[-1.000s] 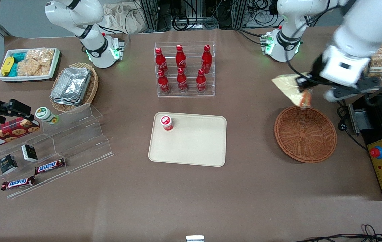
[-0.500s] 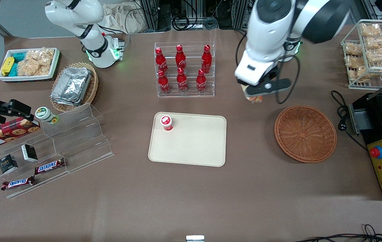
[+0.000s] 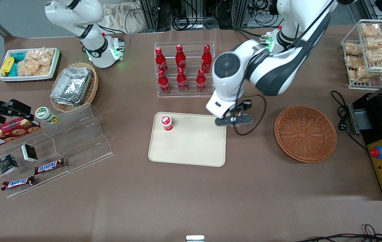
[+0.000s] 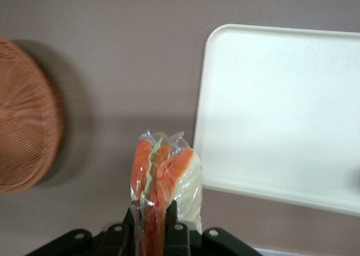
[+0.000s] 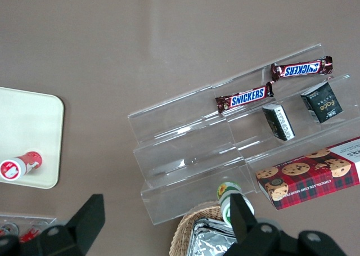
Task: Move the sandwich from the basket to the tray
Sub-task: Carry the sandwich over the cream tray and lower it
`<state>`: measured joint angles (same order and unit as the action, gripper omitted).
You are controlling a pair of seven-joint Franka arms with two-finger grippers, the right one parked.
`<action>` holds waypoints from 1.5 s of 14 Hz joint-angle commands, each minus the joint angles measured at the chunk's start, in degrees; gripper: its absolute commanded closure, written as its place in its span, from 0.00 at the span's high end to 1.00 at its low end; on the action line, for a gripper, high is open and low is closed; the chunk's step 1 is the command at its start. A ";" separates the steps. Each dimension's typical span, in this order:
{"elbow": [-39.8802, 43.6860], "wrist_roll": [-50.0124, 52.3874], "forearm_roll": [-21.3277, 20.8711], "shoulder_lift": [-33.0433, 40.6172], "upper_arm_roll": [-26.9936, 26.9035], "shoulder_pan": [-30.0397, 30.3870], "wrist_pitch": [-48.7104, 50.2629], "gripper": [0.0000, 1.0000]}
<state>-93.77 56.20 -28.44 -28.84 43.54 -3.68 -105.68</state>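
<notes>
One end effector (image 4: 153, 219) is clamped on the sandwich (image 4: 163, 183) (cut edge facing the wrist camera). The tray (image 4: 281, 109) lies just beside it, the basket (image 4: 25, 115) farther off.

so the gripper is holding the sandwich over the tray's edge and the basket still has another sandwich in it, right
Not quite: the basket has nothing in it, as the front view shows. The rest stands: the gripper is shut on the wrapped sandwich, and it hangs by the edge of the tray nearest the basket, with the small red-capped bottle standing on the tray's corner.
</notes>
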 commanded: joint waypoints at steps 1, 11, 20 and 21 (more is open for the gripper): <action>2.62 5.31 -6.96 -8.23 0.58 -1.06 -3.11 0.22; 15.72 8.66 -12.70 -20.29 -7.60 -11.44 -5.32 0.53; 19.59 12.19 -0.49 -5.38 -7.42 -6.00 5.82 1.00; 19.59 12.18 1.61 -3.35 -7.51 -4.16 7.41 1.00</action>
<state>-72.05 68.10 -30.53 -38.27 36.30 -11.06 -101.11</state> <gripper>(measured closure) 0.000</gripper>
